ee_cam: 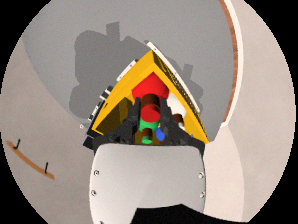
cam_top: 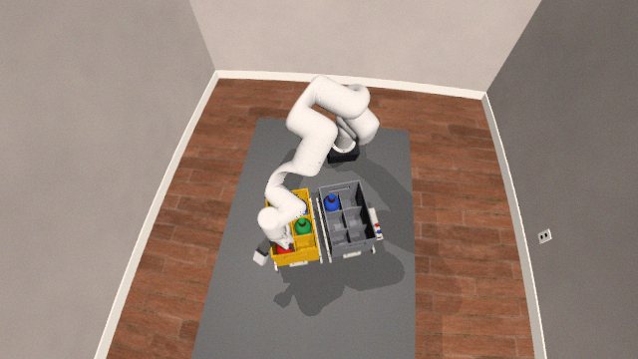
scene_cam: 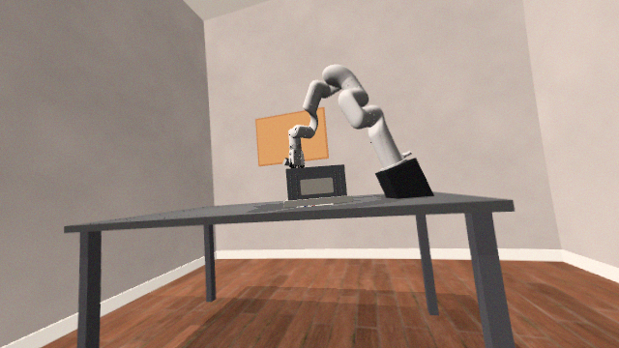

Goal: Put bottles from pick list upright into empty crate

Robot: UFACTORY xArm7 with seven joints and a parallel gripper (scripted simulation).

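Note:
My gripper [cam_top: 282, 243] [scene_cam: 294, 165] [ee_cam: 150, 104] reaches down into the near left cell of the yellow crate [cam_top: 310, 252] [ee_cam: 116, 106]. It is shut on the brown-capped neck of a red-labelled bottle [cam_top: 284, 250] [ee_cam: 150, 88]. A green-labelled bottle [cam_top: 302, 226] [ee_cam: 145, 137] stands in the cell beside it. A blue-labelled bottle [ee_cam: 161, 135] stands further back, mostly hidden by my arm. The grey crate [cam_top: 364, 199] [scene_cam: 315, 170] to the right holds one blue-labelled bottle [cam_top: 331, 202], upright in a far cell. The pick list [cam_top: 377, 229] lies along the grey crate's right side.
A small white block [cam_top: 260, 257] on my wrist shows by the yellow crate's near left corner. My black base [cam_top: 343, 154] [scene_cam: 403, 179] stands behind the crates. An orange panel [scene_cam: 273, 140] hangs on the far wall.

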